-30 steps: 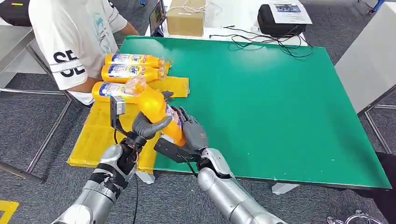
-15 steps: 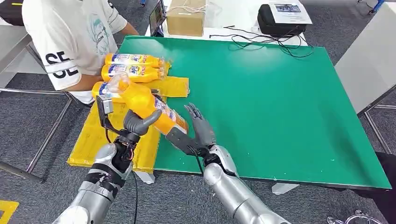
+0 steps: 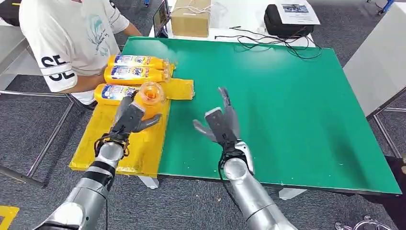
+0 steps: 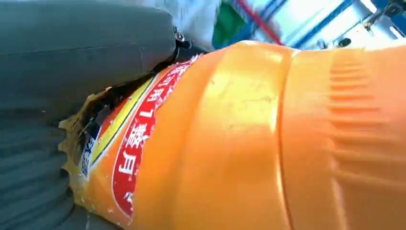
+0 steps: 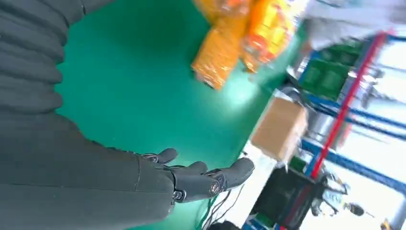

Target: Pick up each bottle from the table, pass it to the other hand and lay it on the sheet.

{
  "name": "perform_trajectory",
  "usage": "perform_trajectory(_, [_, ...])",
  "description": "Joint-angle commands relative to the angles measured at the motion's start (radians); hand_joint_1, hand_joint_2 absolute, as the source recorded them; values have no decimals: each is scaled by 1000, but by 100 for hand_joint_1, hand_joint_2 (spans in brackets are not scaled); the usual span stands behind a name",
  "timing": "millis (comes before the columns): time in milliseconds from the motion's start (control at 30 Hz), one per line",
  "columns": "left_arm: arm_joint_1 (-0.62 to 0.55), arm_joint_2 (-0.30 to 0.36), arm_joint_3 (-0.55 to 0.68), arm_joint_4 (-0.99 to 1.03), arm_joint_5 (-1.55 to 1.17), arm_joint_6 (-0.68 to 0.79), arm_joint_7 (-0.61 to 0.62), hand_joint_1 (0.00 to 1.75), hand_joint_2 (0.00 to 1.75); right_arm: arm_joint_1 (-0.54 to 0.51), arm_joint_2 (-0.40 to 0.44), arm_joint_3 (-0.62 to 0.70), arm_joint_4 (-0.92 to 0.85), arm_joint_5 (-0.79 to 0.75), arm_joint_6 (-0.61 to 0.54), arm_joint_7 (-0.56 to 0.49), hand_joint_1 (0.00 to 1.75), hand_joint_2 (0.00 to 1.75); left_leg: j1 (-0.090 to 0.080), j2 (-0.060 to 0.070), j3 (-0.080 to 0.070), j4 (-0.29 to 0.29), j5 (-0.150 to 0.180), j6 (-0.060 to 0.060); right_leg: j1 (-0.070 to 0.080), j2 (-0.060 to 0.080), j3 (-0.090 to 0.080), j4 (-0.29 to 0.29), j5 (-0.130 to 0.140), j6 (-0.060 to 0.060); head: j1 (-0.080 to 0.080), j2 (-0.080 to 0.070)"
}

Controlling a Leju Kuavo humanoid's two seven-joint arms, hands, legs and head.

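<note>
My left hand (image 3: 128,116) grips an orange bottle (image 3: 151,98) over the yellow sheet (image 3: 107,139), its neck end turned toward the camera. Up close in the left wrist view, the bottle (image 4: 268,139) shows a red and yellow label pressed against my hand (image 4: 62,96). Three more orange bottles lie on the sheet's far end: one (image 3: 139,61), a second (image 3: 135,74) and a third (image 3: 114,91). My right hand (image 3: 221,122) is open above the green table (image 3: 287,110), apart from the bottle. Its fingers (image 5: 206,179) are spread and hold nothing.
A person in a white shirt (image 3: 72,38) stands at the table's left, close to the laid bottles. A cardboard box (image 3: 190,18), a black bag (image 3: 287,19) and black cables (image 3: 273,45) lie beyond the far edge. A white table (image 3: 378,57) stands to the right.
My right hand moved away from the bottle and rose to the right, staying open. My left hand carried the bottle over the sheet, toward the laid bottles.
</note>
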Motion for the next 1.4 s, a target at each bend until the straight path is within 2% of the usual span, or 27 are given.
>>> perform_trajectory(33, [-110, 86, -26, 228, -202, 102, 21, 175, 175, -2, -32, -66, -97, -66, 48, -18, 0, 175, 1, -2, 7, 1, -3, -1, 1, -2, 7, 1, -4, -2, 0, 0])
perform_trajectory(133, [-134, 140, -87, 314, -411, 198, 60, 175, 175, -27, -33, -50, -78, -94, 60, -31, 0, 175, 0, 1, 3, -1, -1, -1, 0, 0, 2, 0, -1, -1, 0, 0])
perform_trajectory(167, [-134, 142, -82, 322, -410, 203, 52, 175, 175, -30, -33, -49, -76, -97, 59, -32, 0, 175, 1, 1, 6, 0, -3, -1, 1, 1, 6, 1, -3, -2, 0, 0])
perform_trajectory(333, [-134, 140, -81, 325, -410, 204, 48, 175, 175, -30, -33, -48, -74, -99, 58, -32, 0, 175, 1, 1, 2, 0, -1, -1, 1, 0, 2, 0, -1, -1, 0, 0])
perform_trajectory(367, [-134, 140, -81, 325, -410, 204, 48, 175, 175, -30, -33, -48, -74, -99, 58, -32, 0, 175, 1, 1, 6, 0, -3, -1, 1, 0, 6, 1, -3, -2, 0, 0])
perform_trajectory(433, [-135, 137, -81, 324, -411, 205, 49, 175, 175, -28, -33, -48, -75, -99, 58, -33, 0, 175, 1, 0, 2, 0, -1, -1, 1, -1, 2, 0, -1, -1, 0, 0])
perform_trajectory(567, [-135, 137, -81, 324, -411, 205, 49, 175, 175, -28, -33, -48, -75, -99, 58, -33, 0, 175, 1, 0, 6, 1, -3, -1, 1, 0, 6, 1, -3, -1, 0, 0])
perform_trajectory(833, [-135, 137, -81, 324, -411, 205, 49, 175, 175, -28, -33, -48, -75, -99, 58, -33, 0, 175, 1, 0, 2, 0, -1, -1, 1, -1, 3, 0, -1, -1, 0, 0])
perform_trajectory(967, [-154, 227, -224, 421, -671, 204, 127, 175, 175, -45, -49, -21, -72, -120, 80, -40, 0, 175, 1, 2, 6, 1, -3, -1, 1, 2, 5, 1, -3, -1, 0, 0])
perform_trajectory(1033, [-173, 261, -272, 463, -734, 181, 121, 175, 175, -46, -58, -16, -82, -128, 85, -40, 0, 175, 1, 2, 7, 1, -4, -1, 1, 2, 6, 2, -3, -2, 0, 0])
perform_trajectory(1200, [-218, 279, -319, 511, -783, 108, 89, 175, 175, -64, -59, -5, -60, -146, 107, -34, 0, 175, 1, 1, 2, 0, -1, -1, 1, 0, 1, 1, -1, -1, 0, 0])
perform_trajectory(1233, [-225, 282, -330, 517, -792, 92, 85, 175, 175, -67, -58, -1, -54, -147, 110, -34, 0, 175, 2, 1, 5, 2, -3, -1, 2, 0, 5, 2, -3, -2, 0, 0])
perform_trajectory(1267, [-252, 292, -420, 548, -885, 25, 107, 175, 175, -81, -64, 19, -41, -133, 117, -39, 0, 175, 1, 1, 3, 1, -1, -1, 1, 0, 3, 1, -2, -1, 0, 0])
perform_trajectory(1400, [-282, 294, -463, 572, -917, -10, 110, 175, 175, -125, -53, 34, 0, -134, 125, -33, 0, 175, 1, 2, 5, 2, -3, -1, 1, 2, 5, 2, -3, -2, 0, 0])
